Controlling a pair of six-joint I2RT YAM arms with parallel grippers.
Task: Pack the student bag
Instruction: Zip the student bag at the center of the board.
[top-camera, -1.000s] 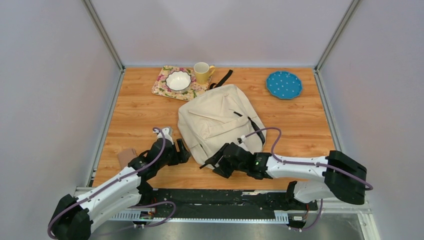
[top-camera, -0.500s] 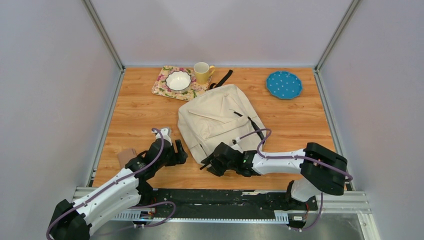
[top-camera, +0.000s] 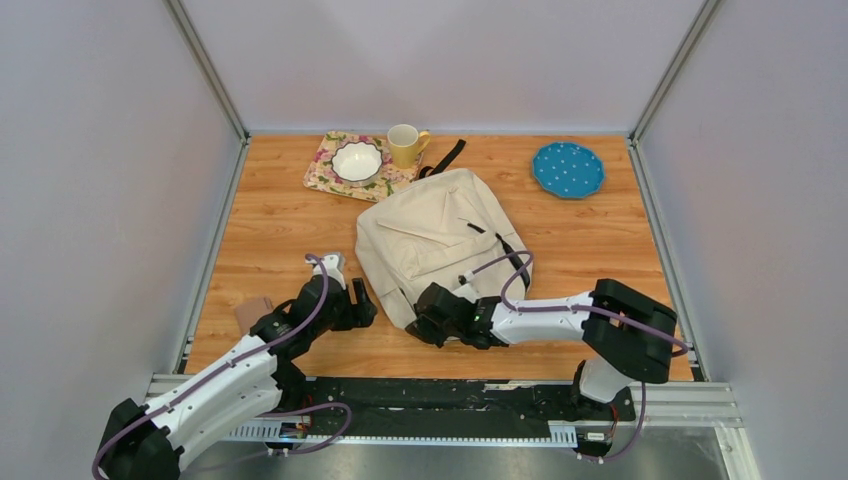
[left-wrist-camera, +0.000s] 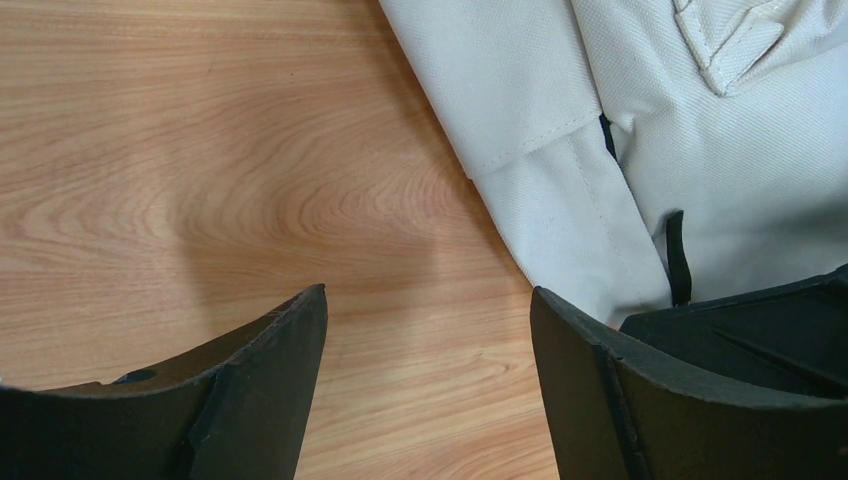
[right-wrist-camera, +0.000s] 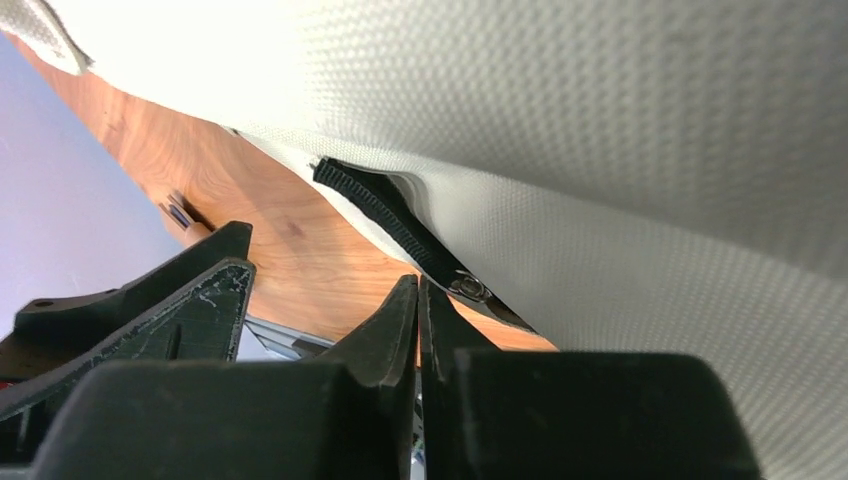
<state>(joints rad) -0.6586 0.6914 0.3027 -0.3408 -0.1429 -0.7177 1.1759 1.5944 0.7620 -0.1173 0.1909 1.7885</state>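
Left gripper: spread wide, empty, low over table beside the bag's near-left corner.
Student bag: flat, mid-table.
Right gripper: just snapped closed at the bag's near edge, beside zipper pull. Unzipping probably begins; hold unconfirmed.

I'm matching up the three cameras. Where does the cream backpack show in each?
Top external: the student bag lies mid-table, just beyond both arms.
Left wrist: upper right, past the open left claw.
Right wrist: fills the top and right of frame.
Shared landmark: the wooden table beneath it.
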